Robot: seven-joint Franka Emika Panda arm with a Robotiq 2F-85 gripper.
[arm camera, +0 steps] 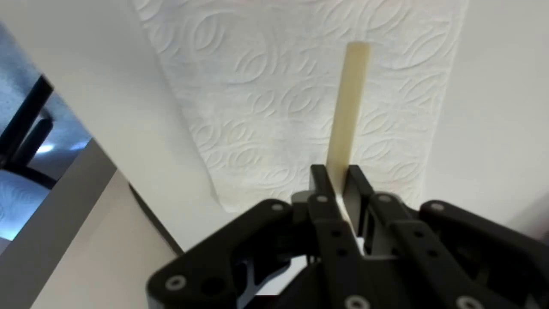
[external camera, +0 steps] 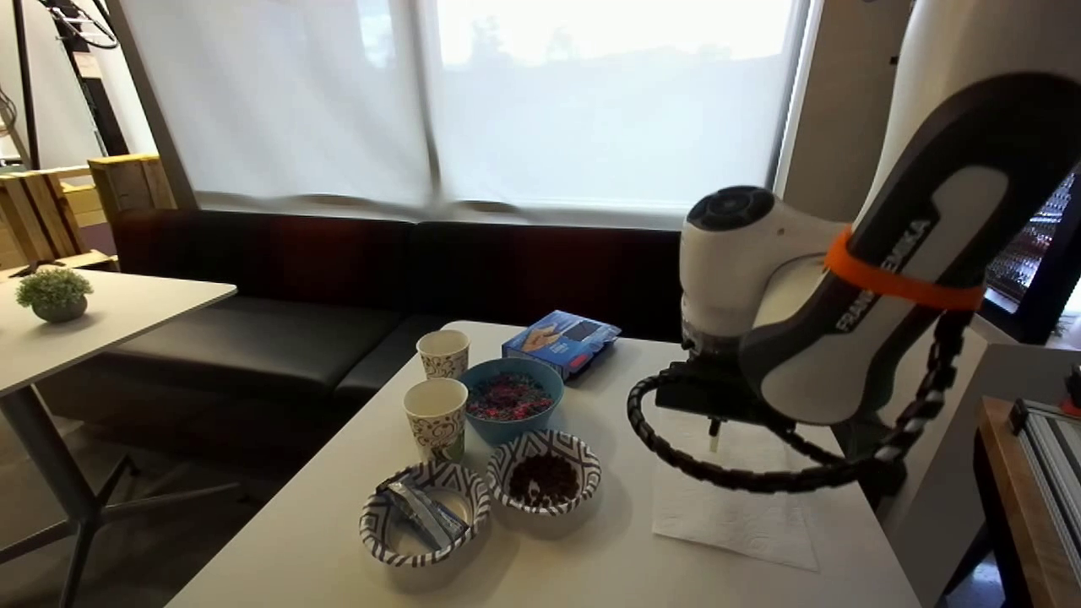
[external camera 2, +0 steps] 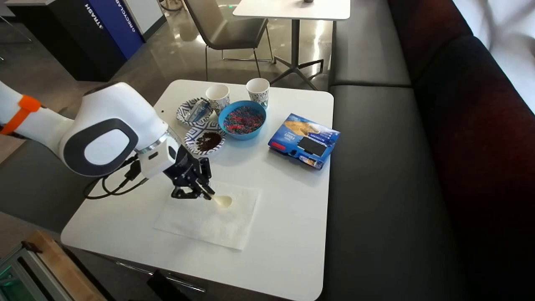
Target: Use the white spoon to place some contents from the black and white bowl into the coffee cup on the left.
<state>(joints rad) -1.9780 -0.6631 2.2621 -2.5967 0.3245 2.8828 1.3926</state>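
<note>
Jaws, nearly closed, pinch the white spoon (external camera 2: 222,201) by its handle.

Bare worktop (external camera 2: 266,173) opens between towel (external camera 2: 209,221) and box (external camera 2: 305,141); low down, blue bowl (external camera 2: 250,134) and brown-filled bowl (external camera 2: 202,127) stand between towel and cups (external camera 2: 219,103).

The wrist view looks from close behind the pincer (arm camera: 337,171), along its length and down onto the paper towel (arm camera: 257,107) below it. In an exterior view the camera stands farther off and, tilted slightly down, faces the bench (external camera: 338,270) and blinds (external camera: 608,127) beyond the pincer. In an exterior view it looks steeply down from high up, past the pincer to the blue bowl (external camera 2: 246,136) and, well beyond, a chair (external camera 2: 238,35). Both exterior views share the worktop (external camera 2: 288,234) around the pincer; the paper towel shows in all three.
</note>
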